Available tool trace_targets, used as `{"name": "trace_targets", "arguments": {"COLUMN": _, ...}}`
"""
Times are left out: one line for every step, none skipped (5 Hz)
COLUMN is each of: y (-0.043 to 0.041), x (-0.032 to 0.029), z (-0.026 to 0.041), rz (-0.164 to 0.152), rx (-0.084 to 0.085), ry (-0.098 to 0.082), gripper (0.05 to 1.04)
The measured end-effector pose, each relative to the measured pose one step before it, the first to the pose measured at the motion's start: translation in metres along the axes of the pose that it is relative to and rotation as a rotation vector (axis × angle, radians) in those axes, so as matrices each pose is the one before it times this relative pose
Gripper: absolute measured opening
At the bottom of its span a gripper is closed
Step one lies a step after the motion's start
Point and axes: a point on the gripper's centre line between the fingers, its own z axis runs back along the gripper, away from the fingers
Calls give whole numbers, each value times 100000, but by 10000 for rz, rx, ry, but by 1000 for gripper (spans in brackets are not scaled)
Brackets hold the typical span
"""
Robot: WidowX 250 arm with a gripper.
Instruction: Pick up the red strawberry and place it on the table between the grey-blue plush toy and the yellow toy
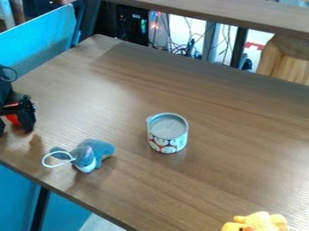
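There is one black gripper (15, 131) at the left side of the view, over the left end of the brown desk (235, 131). One red thing (12, 118) is right by it, and only a small bit of that red thing peeks out. The gripper is open, but I cannot tell if it has hold of the red thing.

Three more things sit on the desk. One is a soft blue-gray toy animal (96, 148), near the desk's lower left edge, to the right of the gripper and a bit lower in the view. It has one pale face and one white loop (50, 165) that sticks out to the left. One round can (168, 135) stands upright near the middle of the desk. It has one gray lid (168, 125) on top, and its white side has round pictures in black and red. The can and the blue-gray toy are apart. One yellow soft toy (263, 221) with an orange bit is at the bottom of the view, over to the right, and part of it is cut off.

Up at the top there is one long wood board (211, 12), with lots of thin wires (184, 48) under it. One big blue panel (36, 43) stands at the upper left.
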Motion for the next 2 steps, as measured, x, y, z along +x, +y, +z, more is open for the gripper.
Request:
{"name": "trace_targets", "arguments": {"y": -623, "x": 1007, "z": -910, "rz": 38, "rx": 823, "ry": -410, "gripper": 999}}
{"name": "trace_targets", "arguments": {"y": 226, "x": 1229, "z": -337, "rz": 389, "rx": 435, "ry": -315, "gripper": 999}}
